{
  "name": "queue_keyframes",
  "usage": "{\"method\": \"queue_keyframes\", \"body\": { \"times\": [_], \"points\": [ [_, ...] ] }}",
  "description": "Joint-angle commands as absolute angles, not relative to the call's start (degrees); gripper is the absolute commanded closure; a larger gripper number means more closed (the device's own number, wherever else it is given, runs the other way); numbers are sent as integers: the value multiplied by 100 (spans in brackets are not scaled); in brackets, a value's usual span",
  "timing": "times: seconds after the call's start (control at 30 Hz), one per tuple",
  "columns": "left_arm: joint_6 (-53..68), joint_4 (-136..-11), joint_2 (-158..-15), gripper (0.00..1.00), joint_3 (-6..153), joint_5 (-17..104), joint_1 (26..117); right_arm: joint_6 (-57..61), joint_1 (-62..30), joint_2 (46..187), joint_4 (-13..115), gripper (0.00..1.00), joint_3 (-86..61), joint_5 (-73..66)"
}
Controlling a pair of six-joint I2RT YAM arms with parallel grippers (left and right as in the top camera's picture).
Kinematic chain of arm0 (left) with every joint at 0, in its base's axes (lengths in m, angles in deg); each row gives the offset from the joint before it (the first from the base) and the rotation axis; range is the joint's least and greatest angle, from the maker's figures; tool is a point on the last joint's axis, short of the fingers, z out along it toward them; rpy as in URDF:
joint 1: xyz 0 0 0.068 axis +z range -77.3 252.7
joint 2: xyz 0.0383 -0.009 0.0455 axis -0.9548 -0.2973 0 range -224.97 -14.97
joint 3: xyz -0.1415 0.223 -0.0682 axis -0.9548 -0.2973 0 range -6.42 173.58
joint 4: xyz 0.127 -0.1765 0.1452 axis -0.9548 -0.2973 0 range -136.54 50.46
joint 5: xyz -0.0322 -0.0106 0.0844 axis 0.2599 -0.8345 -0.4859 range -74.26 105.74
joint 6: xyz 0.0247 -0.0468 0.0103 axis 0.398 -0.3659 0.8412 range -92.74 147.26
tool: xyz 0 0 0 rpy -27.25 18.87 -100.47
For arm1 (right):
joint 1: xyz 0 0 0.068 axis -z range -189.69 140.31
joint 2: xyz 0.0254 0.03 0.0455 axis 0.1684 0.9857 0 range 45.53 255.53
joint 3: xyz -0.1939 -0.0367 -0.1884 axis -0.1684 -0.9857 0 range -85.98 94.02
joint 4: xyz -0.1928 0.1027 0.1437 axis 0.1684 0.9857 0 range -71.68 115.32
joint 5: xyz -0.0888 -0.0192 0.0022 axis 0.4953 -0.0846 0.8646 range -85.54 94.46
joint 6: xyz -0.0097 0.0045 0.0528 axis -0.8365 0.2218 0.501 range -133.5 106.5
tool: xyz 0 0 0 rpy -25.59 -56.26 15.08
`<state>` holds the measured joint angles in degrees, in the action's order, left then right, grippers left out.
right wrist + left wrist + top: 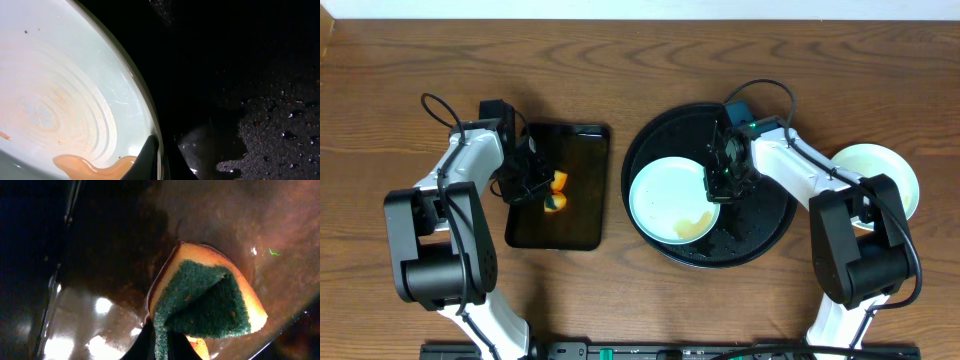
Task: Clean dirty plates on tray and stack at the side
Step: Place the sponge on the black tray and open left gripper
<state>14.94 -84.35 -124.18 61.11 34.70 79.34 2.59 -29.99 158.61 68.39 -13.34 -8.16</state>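
Plate [665, 190] on tray [765, 228], pale mint, possibly watery sauce smear [694, 228]

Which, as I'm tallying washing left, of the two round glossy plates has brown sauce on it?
The pale mint-white plate on the large round black tray; the pale yellowish plate on the bare wooden tabletop shows none where visible.

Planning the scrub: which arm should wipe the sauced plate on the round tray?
Probably left: the left gripper holds the sponge at the rectangular tray, while the right gripper pinches the smeared plate by its rim on the round tray.
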Motion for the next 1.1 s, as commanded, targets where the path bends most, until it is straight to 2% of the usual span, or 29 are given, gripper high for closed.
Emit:
{"method": "queue_keyframes", "body": {
  "times": [0.0, 0.17, 0.4, 0.53, 0.67, 0.73, 0.8, 0.87, 1.0, 1.07],
  "points": [
    [1608, -8455, -12385, 92, 6041, 3459, 7816, 233, -3077, 16018, 6889, 99, -1450, -650],
    [1735, -8376, -12344, 92, 6039, 3942, 7267, 235, -3077, 16018, 6889, 99, -1447, -652],
    [1728, -8149, -12344, 93, 6041, 3833, 6629, 233, -3077, 16018, 6891, 99, -1447, -652],
    [1636, -8291, -12339, 92, 6069, 3020, 6668, 233, -3077, 16018, 6891, 99, -1450, -652],
    [1202, -8623, -12337, 93, 6194, 1691, 6812, 235, -3077, 16018, 6889, 99, -1447, -652],
    [948, -8672, -12337, 92, 6211, 1597, 6908, 235, -3077, 16018, 6889, 99, -1450, -652],
    [605, -8689, -12337, 92, 6211, 1868, 7002, 235, -3077, 16018, 6891, 99, -1447, -652],
    [659, -8591, -12337, 93, 6211, 2753, 7040, 235, -3077, 16018, 6891, 99, -1447, -650],
    [2176, -8315, -12339, 93, 6211, 5085, 6924, 233, -3077, 16018, 6889, 99, -1447, -650],
    [2474, -8335, -12337, 93, 6211, 5116, 6834, 233, -3075, 16018, 6889, 99, -1447, -650]
  ]
}}
